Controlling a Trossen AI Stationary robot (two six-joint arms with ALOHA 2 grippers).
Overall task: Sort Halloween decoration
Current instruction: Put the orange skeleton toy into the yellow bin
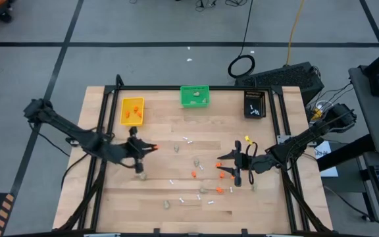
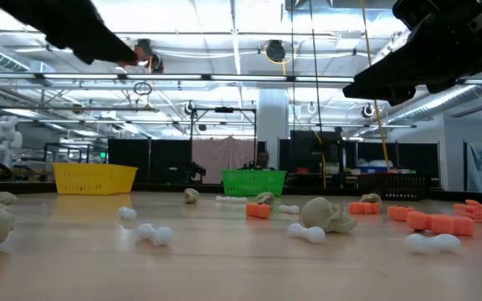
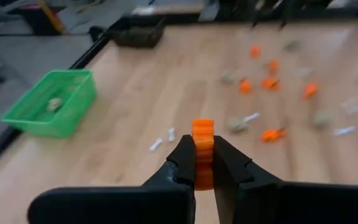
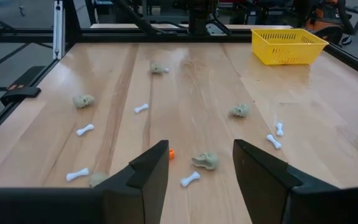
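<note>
My left gripper (image 1: 151,147) hangs above the table's left-middle, shut on a small orange piece (image 3: 202,138) of the Halloween decoration. In the low view it shows at the top left (image 2: 137,57). My right gripper (image 4: 201,167) waits open above the right-middle (image 1: 232,168), nothing between its fingers. Orange bits (image 1: 194,174), beige-grey skull-like lumps (image 4: 205,160) and thin white bones (image 4: 141,108) lie scattered on the wooden table (image 1: 176,217). My left gripper pinches the orange piece's lower part (image 3: 203,154) between its two fingertips. The fingers slant slightly downward from the table's left side. The piece's top sticks out past the fingertips, and the piece is lifted clear of the table.
Three small bins stand along the far edge: yellow (image 1: 132,110) at the left, green (image 1: 195,96) in the middle with a beige lump inside, black (image 1: 255,104) at the right. A black frame rims the table.
</note>
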